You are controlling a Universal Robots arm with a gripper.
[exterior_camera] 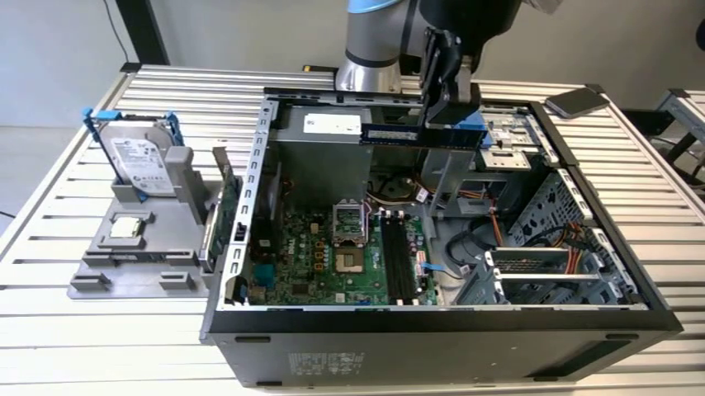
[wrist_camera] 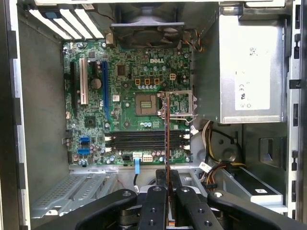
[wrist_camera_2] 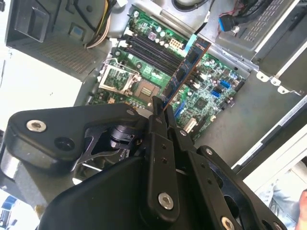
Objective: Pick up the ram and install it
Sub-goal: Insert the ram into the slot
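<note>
One ram [exterior_camera: 388,134] held over the open case [exterior_camera: 441,351]
The jaws are closed tight on the middle of the ram, a long, flat, dark blue-black stick (seen edge-on in the first wrist view). It hangs clear of the case walls, with free room above the green board [wrist_camera: 124,86] and its four black slots [wrist_camera: 144,140].

The slatted metal table [exterior_camera: 55,346] bears an open computer case [exterior_camera: 441,355], grey fixture [exterior_camera: 121,272] and flat dark device [exterior_camera: 575,102].
</note>
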